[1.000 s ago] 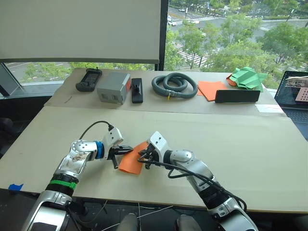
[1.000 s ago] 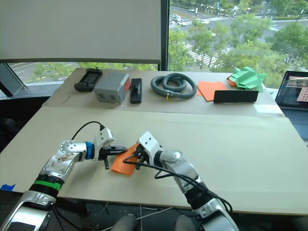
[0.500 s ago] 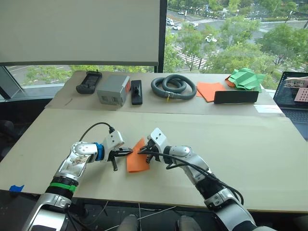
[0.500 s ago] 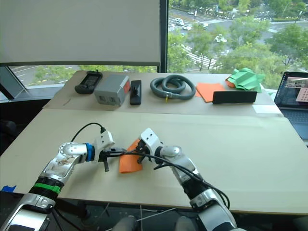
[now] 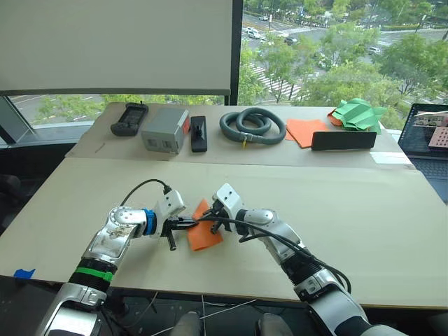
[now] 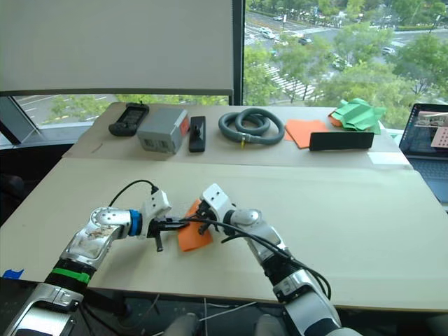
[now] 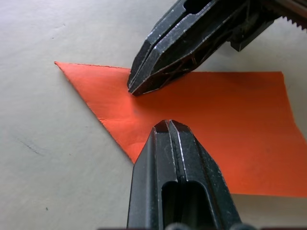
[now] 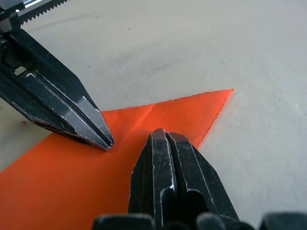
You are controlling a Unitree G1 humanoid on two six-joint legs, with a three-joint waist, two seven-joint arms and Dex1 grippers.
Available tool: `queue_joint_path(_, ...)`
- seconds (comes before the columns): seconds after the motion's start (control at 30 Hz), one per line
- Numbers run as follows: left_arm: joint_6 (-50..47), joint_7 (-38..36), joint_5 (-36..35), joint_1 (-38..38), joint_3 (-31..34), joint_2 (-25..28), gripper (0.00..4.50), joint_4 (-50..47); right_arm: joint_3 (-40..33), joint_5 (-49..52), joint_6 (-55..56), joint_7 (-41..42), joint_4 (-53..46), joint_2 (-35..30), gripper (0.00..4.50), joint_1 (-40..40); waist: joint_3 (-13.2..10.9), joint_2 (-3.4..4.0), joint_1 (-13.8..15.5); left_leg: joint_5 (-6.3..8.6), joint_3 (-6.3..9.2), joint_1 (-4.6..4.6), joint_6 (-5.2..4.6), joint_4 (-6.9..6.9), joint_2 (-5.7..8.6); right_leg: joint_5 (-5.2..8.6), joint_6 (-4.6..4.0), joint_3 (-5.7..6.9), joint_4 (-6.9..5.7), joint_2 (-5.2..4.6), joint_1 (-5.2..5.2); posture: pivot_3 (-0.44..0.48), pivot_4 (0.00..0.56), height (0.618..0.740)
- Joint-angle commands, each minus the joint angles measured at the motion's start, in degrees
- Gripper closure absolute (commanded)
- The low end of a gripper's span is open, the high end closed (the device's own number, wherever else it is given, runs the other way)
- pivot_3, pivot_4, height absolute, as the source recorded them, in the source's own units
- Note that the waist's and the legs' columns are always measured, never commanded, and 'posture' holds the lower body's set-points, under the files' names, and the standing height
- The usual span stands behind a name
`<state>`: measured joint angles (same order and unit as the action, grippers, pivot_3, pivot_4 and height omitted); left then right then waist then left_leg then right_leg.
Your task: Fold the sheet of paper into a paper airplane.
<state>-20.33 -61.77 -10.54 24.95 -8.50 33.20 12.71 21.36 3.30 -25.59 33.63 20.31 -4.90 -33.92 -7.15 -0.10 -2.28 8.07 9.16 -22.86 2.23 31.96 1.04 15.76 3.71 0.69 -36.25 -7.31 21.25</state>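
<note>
The sheet of paper (image 5: pixel 204 232), bright orange and folded to a pointed shape, is seen lying flat on the near part of the tan table (image 5: pixel 364 210), between the two grippers. The left gripper (image 5: pixel 189 223) is brought in from the left, and its fingers are pressed together with the tips resting on the paper's near-left part; in the left wrist view the closed fingers (image 7: pixel 178 158) are seen lying over the sheet's edge without clamping it. The right gripper (image 5: pixel 210 220) is placed at the sheet's right edge, its fingers likewise held together, with the tips (image 8: pixel 169 158) set down on the paper close to its pointed corner. The two sets of tips are kept just beside each other on the orange surface. Along the far side of the table, well apart from the sheet, a black handheld controller (image 5: pixel 129 117), a grey box (image 5: pixel 165 129), a coiled grey hose (image 5: pixel 253 124), an orange paper stack (image 5: pixel 306 130) and green paper shapes (image 5: pixel 360 114) are laid out.
</note>
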Motion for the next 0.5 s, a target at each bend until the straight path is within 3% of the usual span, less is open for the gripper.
queue_joint_path(0.03, -2.99, -1.12, -3.4, 0.64, 1.94, 0.38, 4.49, -4.68, -0.32, -2.02, -2.79, -1.82, 1.53, -0.75, 4.5, 1.58, 0.0, 0.0, 0.0, 0.0, -0.01, 0.0, 0.0, 0.0, 0.0, 0.0, 0.0, -0.01, 0.01, 0.0, -0.01, 0.0, 0.15, 0.702)
queue_joint_path(0.33, 4.04, 1.17, 5.96, -4.73, -6.13, 0.86, 4.49, 1.73, -0.04, -2.54, -3.56, -2.47, 0.63, -0.25, 4.5, 1.55, 0.07, 0.0, 0.2, 0.0, 0.0, 0.05, 0.01, 0.0, 0.0, 0.01, -0.02, 0.0, 0.02, 0.01, -0.07, 0.0, 0.15, 0.702)
queue_joint_path(0.5, 6.52, 1.48, 8.05, -5.63, -7.39, 1.51, 4.49, 2.94, 0.31, -3.01, -3.01, -3.07, 2.28, -0.04, 4.5, 0.44, 0.26, 0.15, 0.12, 0.03, -0.04, 0.08, 0.04, 0.0, 0.0, 0.05, -0.08, -0.09, 0.02, -0.01, -0.1, 0.0, 0.15, 0.702)
